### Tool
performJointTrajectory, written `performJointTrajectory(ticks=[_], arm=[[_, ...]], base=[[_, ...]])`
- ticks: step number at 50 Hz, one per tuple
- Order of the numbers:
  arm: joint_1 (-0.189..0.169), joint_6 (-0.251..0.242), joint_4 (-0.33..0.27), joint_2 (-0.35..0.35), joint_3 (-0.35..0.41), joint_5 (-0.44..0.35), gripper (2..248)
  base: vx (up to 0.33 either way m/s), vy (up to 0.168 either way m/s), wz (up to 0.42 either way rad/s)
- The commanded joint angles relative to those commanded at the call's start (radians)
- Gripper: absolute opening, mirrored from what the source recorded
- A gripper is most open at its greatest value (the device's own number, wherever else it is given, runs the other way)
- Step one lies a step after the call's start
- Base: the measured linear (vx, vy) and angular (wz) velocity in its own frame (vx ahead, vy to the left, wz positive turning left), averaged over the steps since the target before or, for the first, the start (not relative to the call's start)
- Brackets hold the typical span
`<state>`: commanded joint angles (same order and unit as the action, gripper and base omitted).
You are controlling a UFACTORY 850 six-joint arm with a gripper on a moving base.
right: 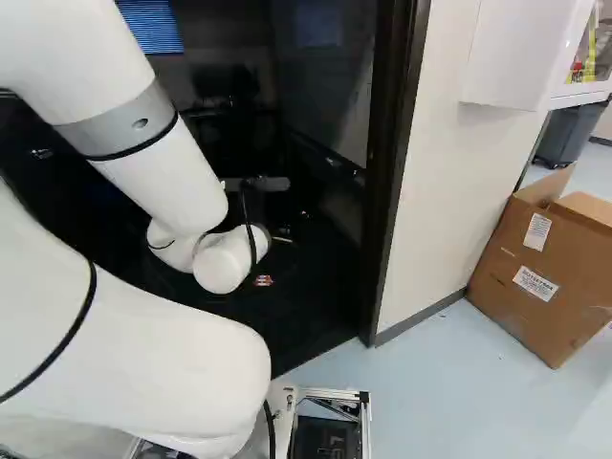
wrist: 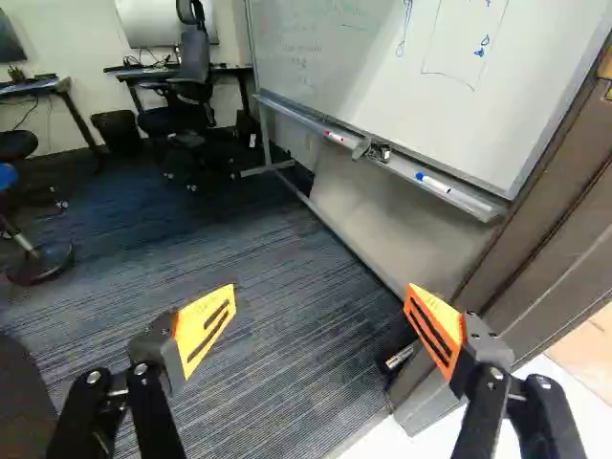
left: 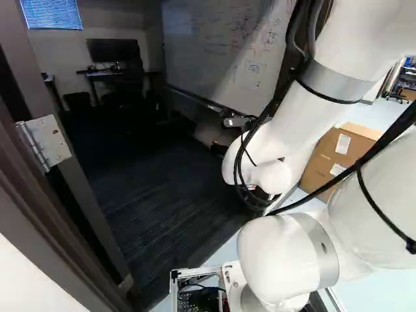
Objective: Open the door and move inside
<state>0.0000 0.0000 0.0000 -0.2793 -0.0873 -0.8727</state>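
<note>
Room ahead: dark carpet [wrist: 258,373], low ribbed texture, running in fine stripes under the gripper; on the near side, smooth pale floor [right: 430,402] meets it along a straight edge. Doorway stands open, its brown frame [right: 392,163] upright in the middle of the right base view, stepped in profile, slightly glossy; in the wrist view it rises beside the gripper. At the left of the left base view, more brown uprights carry a hinge; cannot tell there which strip is door leaf and which is frame. Arm [left: 299,114]: smooth white rounded tubes, grey collars, black cables strapped along it, wrist set against the opening. Whiteboard [wrist: 421,86], flat and sheeny, handwriting across it, long metal tray [wrist: 306,117] along its foot. Cardboard carton [right: 521,287], matt brown, flaps up, two white labels, on the pale floor near the wall at the right of the right base view. Desk [wrist: 234,69], thin-topped, against the far wall; office chair [wrist: 194,59] before it, tall curved back. Boxy black bin [wrist: 117,132] near the desk. Stool with round dark base [wrist: 38,263]. Gripper [wrist: 320,308] spread wide, holding nothing, carpet showing between its black fingers; wedge-shaped orange pads [wrist: 435,330] marked with dark slashes. Hinge [left: 49,143]: metal plate, screw-dotted, ribbed barrel at one edge. Smallest: markers on the tray, slim cylinders, one blue-capped [wrist: 433,183]
</note>
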Motion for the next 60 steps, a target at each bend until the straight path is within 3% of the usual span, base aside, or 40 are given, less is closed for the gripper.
performJointTrajectory(ticks=[60], arm=[[0.0, 0.0, 0.0, 0.0, 0.0, 0.0, 247]], base=[[0.015, 0.001, -0.001]])
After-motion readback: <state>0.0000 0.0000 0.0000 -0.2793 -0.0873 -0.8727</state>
